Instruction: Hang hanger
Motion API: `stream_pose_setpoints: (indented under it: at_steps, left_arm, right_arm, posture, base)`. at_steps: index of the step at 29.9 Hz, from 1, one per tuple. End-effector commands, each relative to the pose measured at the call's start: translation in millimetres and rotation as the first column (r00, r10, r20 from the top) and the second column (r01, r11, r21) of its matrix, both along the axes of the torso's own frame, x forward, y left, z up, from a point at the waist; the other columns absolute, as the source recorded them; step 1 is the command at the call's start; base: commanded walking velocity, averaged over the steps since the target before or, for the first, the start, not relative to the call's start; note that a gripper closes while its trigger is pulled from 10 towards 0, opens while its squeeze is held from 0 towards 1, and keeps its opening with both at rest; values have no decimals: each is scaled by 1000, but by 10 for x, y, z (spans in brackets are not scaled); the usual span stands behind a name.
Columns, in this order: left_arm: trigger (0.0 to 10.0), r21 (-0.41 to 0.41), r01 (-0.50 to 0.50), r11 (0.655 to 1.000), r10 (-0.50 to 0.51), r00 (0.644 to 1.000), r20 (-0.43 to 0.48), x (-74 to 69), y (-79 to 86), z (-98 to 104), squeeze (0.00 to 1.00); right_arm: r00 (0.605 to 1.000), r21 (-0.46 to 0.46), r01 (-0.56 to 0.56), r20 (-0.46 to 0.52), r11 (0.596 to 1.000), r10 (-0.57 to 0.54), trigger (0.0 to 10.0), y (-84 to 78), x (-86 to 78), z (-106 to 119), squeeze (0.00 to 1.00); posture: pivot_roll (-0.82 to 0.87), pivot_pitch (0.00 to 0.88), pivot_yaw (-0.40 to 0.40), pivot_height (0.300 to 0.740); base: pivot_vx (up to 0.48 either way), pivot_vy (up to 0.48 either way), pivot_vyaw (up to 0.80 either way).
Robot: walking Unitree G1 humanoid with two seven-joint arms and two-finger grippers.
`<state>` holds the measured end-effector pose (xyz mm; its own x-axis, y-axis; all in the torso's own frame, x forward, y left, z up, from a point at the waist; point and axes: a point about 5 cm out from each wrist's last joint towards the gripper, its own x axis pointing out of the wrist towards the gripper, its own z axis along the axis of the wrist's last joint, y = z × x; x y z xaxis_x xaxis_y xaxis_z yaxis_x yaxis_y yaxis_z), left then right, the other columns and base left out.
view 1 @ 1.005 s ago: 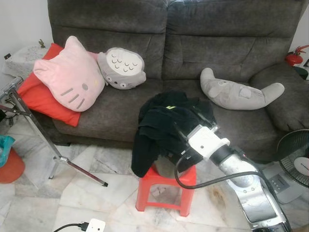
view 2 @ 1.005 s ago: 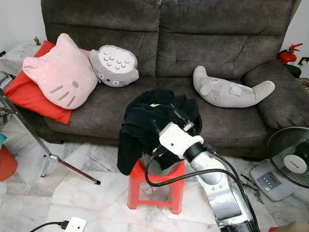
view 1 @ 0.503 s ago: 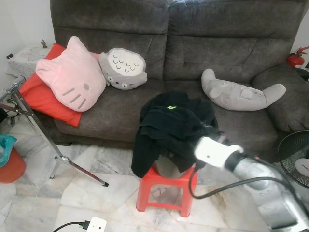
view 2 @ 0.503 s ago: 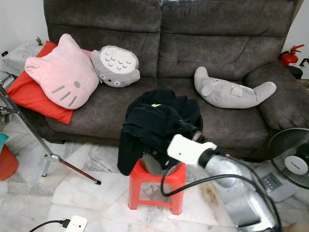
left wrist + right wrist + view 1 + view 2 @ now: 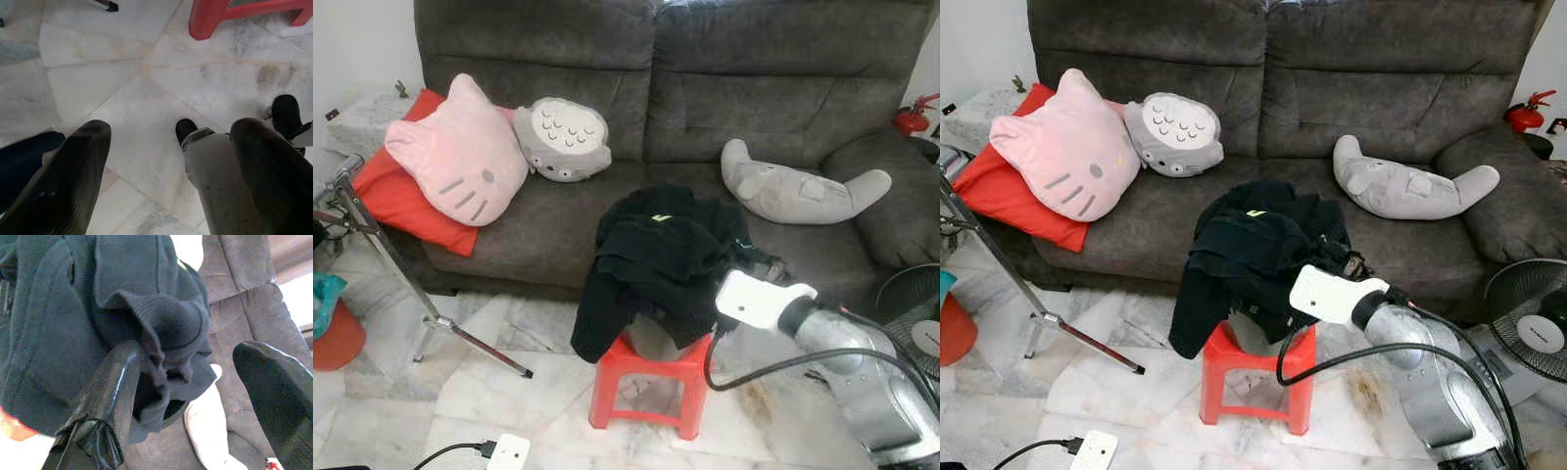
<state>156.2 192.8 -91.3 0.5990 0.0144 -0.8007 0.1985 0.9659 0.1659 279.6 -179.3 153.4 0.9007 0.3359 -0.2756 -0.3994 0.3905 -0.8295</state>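
A black garment [image 5: 661, 259] lies heaped on a red plastic stool [image 5: 646, 377] in front of the sofa, one sleeve hanging down the stool's left side. My right gripper [image 5: 754, 264] reaches into the heap's right edge, below its white wrist block. In the right wrist view the right gripper [image 5: 188, 352] is open, with a bunched fold of the black garment [image 5: 168, 323] lying between the fingers and against one finger [image 5: 115, 391]. My left gripper [image 5: 171, 129] hangs idle and open above the marble floor.
A grey sofa [image 5: 783, 88] holds a pink cat cushion [image 5: 460, 152], a grey round plush [image 5: 566, 139], a red cushion and a grey plush [image 5: 803, 191]. A metal stand leg [image 5: 406, 294] slants at the left. A fan [image 5: 915, 318] stands right.
My right arm has dropped lower and swung out to the right, with its gripper still at the garment's right edge. The hanging sleeve has shifted a little down and left.
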Motion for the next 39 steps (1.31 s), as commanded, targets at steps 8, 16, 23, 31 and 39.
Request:
stream_pose_setpoints:
  at_steps: [8,16,23,31,39]
  left_arm:
    - [10000,9,-7,1000,7,1000,-21,-66,43,-22,0]
    - [10000,7,-5,1000,5,1000,-22,-100,58,-30,0]
    - [10000,5,-3,1000,3,1000,-19,-97,40,-30,0]
    - [10000,0,3,1000,-3,1000,-17,-67,-15,-29,0]
    - [10000,5,6,1000,-5,1000,-6,-33,-2,-13,0]
  right_arm:
    - [1000,-9,8,-10,1000,-8,10000,-4,49,-82,0]
    - [999,16,-43,34,999,42,10000,104,81,-129,0]
    - [997,11,-50,51,999,50,10000,117,118,-114,0]
    - [997,31,-42,73,999,40,3294,107,126,-118,0]
    - [996,42,-44,81,998,41,0,122,133,-128,0]
  posture:
    - [-58,0,0,740]
    - [-53,0,-2,740]
    - [-53,0,-3,740]
    - [-51,0,-4,740]
    - [-50,0,-4,740]
  base:
    - [0,0,0]
    - [0,0,0]
    - [0,0,0]
    - [0,0,0]
    - [0,0,0]
